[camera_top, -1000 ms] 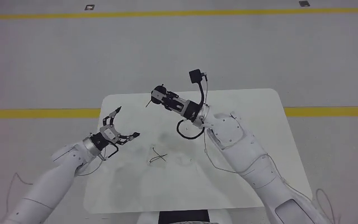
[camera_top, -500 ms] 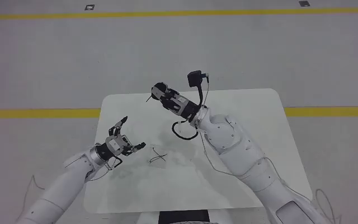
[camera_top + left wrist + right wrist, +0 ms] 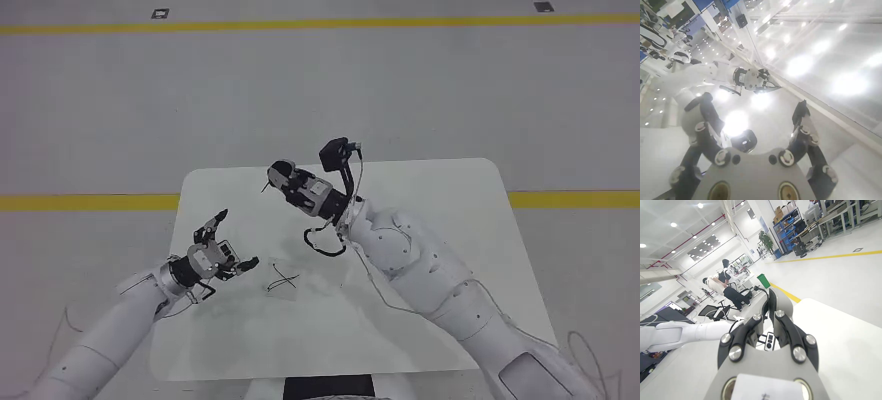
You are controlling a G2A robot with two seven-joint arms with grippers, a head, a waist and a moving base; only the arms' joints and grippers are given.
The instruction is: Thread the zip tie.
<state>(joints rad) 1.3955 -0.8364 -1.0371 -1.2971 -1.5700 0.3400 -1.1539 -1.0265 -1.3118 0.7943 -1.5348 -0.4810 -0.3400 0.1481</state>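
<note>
A few thin black zip ties lie crossed over one another on the white table [image 3: 430, 260], near the middle. My left gripper [image 3: 238, 240] hovers open just left of them, with nothing between its fingers [image 3: 800, 111]. My right gripper [image 3: 270, 178] is raised near the table's far edge. It is shut on a short black zip tie [image 3: 761, 289] that curves out past its fingertips. The left wrist view shows that right gripper [image 3: 779, 87] farther off, its jaws together.
The table's far edge [image 3: 340, 164] runs just behind the right gripper, and its left edge [image 3: 180, 220] lies close to the left gripper. A black cable [image 3: 322, 243] loops from the right wrist over the tabletop. Bare tabletop stretches to the right.
My left gripper has moved nearer and to the right, closer to the zip ties on the table. The right gripper has stayed near the far edge while its wrist turned a little.
</note>
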